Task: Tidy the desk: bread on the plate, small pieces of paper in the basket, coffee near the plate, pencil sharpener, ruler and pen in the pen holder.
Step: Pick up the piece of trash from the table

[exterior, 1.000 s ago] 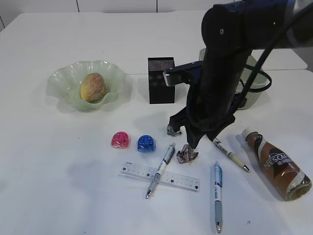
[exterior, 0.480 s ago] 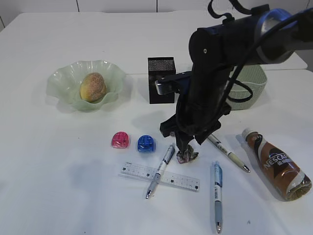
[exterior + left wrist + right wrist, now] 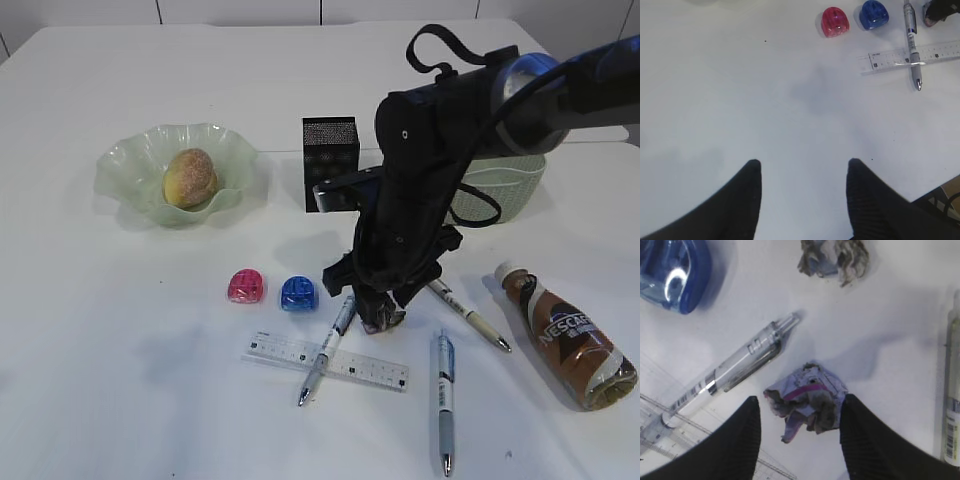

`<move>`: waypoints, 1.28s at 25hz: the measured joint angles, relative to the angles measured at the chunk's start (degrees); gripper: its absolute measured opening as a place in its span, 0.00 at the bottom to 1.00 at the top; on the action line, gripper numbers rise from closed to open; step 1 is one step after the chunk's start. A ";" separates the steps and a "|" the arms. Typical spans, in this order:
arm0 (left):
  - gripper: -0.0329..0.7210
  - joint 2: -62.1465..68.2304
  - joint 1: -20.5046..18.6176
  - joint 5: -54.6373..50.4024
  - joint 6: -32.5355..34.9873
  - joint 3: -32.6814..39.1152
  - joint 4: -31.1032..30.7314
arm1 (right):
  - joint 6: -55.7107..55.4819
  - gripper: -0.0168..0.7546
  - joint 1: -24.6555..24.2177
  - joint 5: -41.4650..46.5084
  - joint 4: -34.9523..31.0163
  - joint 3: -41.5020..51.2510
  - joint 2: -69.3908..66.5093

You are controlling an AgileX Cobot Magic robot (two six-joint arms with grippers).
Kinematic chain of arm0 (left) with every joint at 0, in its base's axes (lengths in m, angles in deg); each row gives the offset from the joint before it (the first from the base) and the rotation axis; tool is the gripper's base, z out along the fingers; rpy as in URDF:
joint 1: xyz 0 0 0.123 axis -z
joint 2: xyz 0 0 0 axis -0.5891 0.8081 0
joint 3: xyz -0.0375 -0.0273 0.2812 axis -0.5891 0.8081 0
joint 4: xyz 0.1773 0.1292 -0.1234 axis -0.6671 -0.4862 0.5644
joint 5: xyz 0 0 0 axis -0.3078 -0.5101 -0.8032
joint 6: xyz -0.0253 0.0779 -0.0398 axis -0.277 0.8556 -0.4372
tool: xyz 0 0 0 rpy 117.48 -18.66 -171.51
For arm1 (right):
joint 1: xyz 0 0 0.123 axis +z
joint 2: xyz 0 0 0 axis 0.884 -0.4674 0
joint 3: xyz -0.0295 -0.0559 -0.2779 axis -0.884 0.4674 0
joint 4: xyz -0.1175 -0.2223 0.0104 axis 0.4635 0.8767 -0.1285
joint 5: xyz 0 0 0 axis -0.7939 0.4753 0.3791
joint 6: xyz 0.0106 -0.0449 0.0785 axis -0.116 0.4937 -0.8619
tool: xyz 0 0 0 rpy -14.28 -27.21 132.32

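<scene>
near the middle of the counter (image 3: pixel 120 330), right tool (image 3: pixel 799 440) now low over a crumpled paper ball (image 3: pixel 807 405), down and leftward from a higher hover a second ago. fingers (image 3: pixel 740 440) spread on either side of the ball, not yet pinching it; ready for a grasp, by the look of it. second paper ball (image 3: pixel 834 257) just beyond, untouched.

meaning for the task: paper stage under way, nothing carried yet. green basket (image 3: pixel 505 195) behind the arm, well apart from the paper. bread (image 3: pixel 190 177) already on the plate (image 3: pixel 125 165). coffee bottle (image 3: pixel 567 335) lying on its side at far right, far from the plate. pink sharpener (image 3: pixel 246 286), blue sharpener (image 3: pixel 298 292), ruler (image 3: pixel 280 350) and three pens all loose on the counter, one pen (image 3: pixel 330 345) across the ruler; black pen holder (image 3: pixel 329 150) upright behind.

differences between views: exterior view hides the right tool tips and most of the ball behind the arm; right wrist view shows the straddle plainly. left tool (image 3: pixel 802 167) absent from the exterior view; left wrist view shows it open and empty above bare counter, sharpeners and ruler at the far edge.
</scene>
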State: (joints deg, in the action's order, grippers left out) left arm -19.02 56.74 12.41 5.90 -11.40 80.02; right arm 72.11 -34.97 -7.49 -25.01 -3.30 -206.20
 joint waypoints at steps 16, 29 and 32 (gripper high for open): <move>0.55 0.00 0.00 -0.21 0.00 0.00 0.00 | 0.02 0.55 0.00 -0.80 2.54 -0.21 -0.62; 0.55 0.00 0.00 -0.48 0.00 0.00 0.00 | 0.12 0.32 0.00 -0.07 2.54 -0.21 -2.59; 0.55 0.00 0.00 -0.48 0.00 0.00 0.00 | 0.12 0.11 0.00 -0.07 2.54 -0.21 -2.59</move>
State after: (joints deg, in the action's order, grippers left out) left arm -19.02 56.74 11.93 5.90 -11.40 80.02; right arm 72.23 -34.97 -7.57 -22.48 -3.51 -208.80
